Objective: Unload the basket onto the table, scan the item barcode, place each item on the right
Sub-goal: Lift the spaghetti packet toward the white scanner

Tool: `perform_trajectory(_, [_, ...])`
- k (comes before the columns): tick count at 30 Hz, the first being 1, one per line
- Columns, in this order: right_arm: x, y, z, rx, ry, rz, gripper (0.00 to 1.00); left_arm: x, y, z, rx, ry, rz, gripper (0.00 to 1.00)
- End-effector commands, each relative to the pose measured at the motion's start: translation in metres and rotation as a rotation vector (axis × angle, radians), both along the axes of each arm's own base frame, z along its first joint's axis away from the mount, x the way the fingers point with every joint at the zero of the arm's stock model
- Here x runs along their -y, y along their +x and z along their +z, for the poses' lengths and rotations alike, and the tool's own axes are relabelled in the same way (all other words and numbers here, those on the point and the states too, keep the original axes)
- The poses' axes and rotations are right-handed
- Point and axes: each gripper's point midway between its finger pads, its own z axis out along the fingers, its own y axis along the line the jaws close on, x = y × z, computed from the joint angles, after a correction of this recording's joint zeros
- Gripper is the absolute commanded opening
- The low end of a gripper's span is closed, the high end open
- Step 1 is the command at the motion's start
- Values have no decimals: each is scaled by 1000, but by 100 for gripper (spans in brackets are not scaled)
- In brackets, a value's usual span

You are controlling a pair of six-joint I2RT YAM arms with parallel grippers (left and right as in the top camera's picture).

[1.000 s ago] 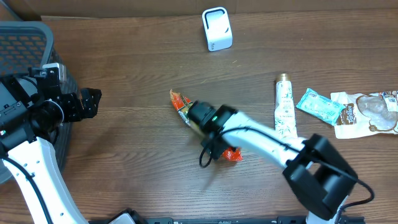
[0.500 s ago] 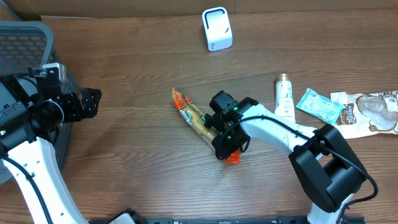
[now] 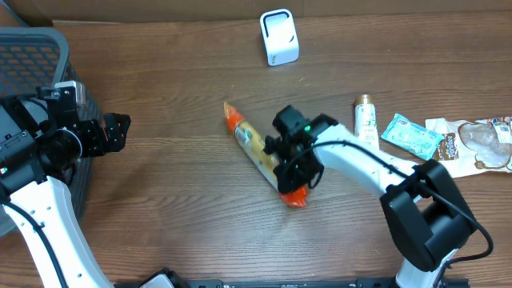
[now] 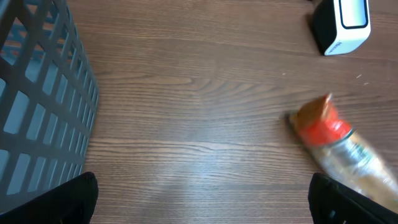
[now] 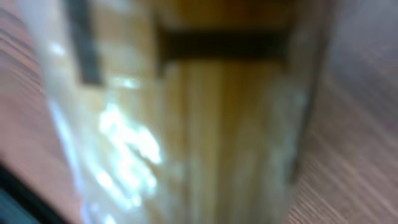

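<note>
Slippage risk at a glossy packet

Slippage was judged the chief hazard. The right gripper appeared closed narrowly across the long clear-film snack packet with orange ends, towards its lower end. Such slick, crinkly film could slide or droop when lifted, turning the barcode, not made out here, away from the white box-shaped scanner, which stood well apart. The packet lay diagonally in the middle of the brown wood-grain tabletop. Pale stick-like contents were seen through the film. The left gripper was held wide open and empty beside the grey mesh basket.
</note>
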Motion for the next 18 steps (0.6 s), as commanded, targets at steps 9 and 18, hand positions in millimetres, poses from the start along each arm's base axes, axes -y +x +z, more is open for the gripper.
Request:
perform_trajectory(9, [-20,47,200,-1,803,-63,4,1,1,1,8,0,-18,100])
perform_trajectory(18, [11,42,253,111,885,-83,4,1,1,1,8,0,-18,99])
